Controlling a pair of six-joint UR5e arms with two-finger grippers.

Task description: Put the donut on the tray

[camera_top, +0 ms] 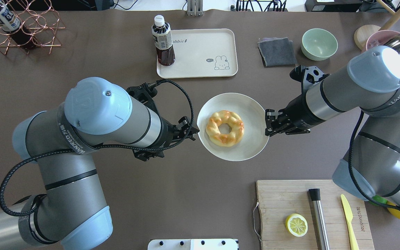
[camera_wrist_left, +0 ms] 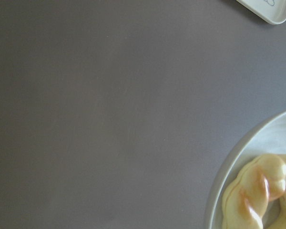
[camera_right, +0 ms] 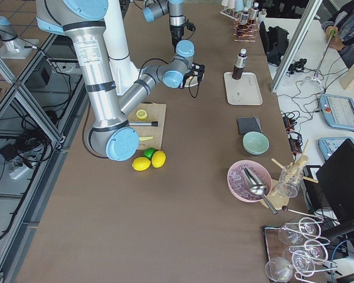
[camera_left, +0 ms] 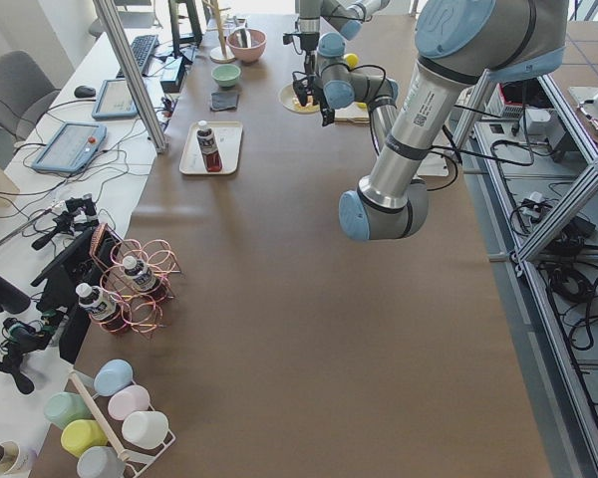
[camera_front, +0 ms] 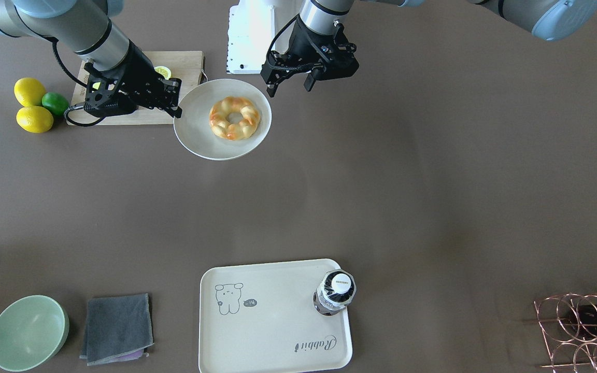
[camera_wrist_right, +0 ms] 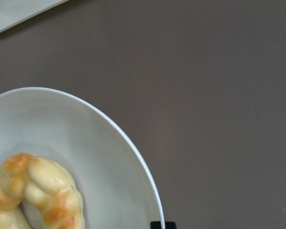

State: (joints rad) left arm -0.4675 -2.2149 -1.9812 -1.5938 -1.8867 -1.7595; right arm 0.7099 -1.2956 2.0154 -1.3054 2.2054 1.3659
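Brown bench (camera_top: 186,194) holds the golden twisted ring donut (camera_top: 214,126) ungrasped on its round off-white plate (camera_top: 248,107), left gripper (camera_front: 289,89) gaping at its 9 and right gripper pinching its rim at 3 o'clock seen from overhead; next, I'd say, the cream rectangular rabbit tray (camera_top: 200,52) at 12.

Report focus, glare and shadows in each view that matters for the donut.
Left wrist view: the donut is soft, out of focus, cut off at the corner. Right wrist view: donut blurred too, plate rim crisper. Overhead view: sharp, with glare on the right arm's blue cap. Front-facing view: sharp, only faint diffuse shadows on the table.
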